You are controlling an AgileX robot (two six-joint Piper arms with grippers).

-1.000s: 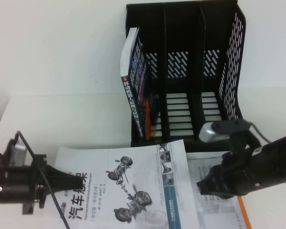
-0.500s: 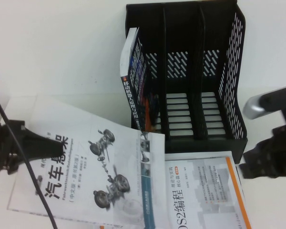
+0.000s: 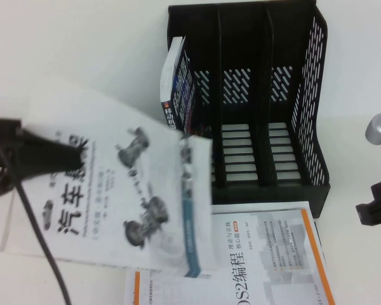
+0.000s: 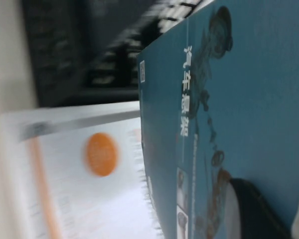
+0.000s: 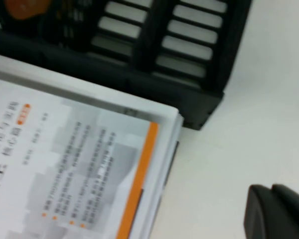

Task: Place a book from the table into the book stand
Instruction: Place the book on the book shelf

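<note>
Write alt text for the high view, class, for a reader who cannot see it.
The left gripper, at the left of the white table, grips the book by its edge and holds it tilted before the black book stand, whose leftmost slot holds a dark book. An orange-bordered book lies flat below; the right gripper sits at the right edge.

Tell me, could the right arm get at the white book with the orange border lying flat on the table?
Probably yes. The right gripper hangs just off that orange-bordered white book's right edge with nothing between. The left gripper holds the big white car-picture paperback over the book's left corner only.
</note>
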